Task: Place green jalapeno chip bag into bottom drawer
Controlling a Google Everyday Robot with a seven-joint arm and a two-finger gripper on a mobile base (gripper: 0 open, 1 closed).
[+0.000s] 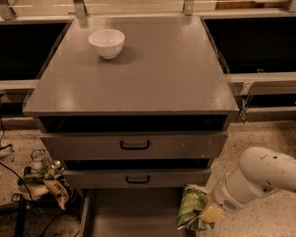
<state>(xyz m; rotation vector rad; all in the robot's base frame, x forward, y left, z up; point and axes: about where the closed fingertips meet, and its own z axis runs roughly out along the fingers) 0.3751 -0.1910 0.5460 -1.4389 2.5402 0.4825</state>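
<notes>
The green jalapeno chip bag (pixel 190 207) hangs upright at the lower right, over the right side of the open bottom drawer (pixel 133 216). The drawer is a pulled-out grey tray below the two grey drawers with black handles. My gripper (pixel 202 216) is at the end of the white arm (pixel 259 179) that comes in from the right, and it sits against the bag's right side. The bag hides little of the fingers.
A white bowl (pixel 106 43) stands on the grey cabinet top (pixel 138 73). Small tan-and-green packets and cables (pixel 47 181) lie on the floor left of the cabinet. Dark bins flank the cabinet on both sides.
</notes>
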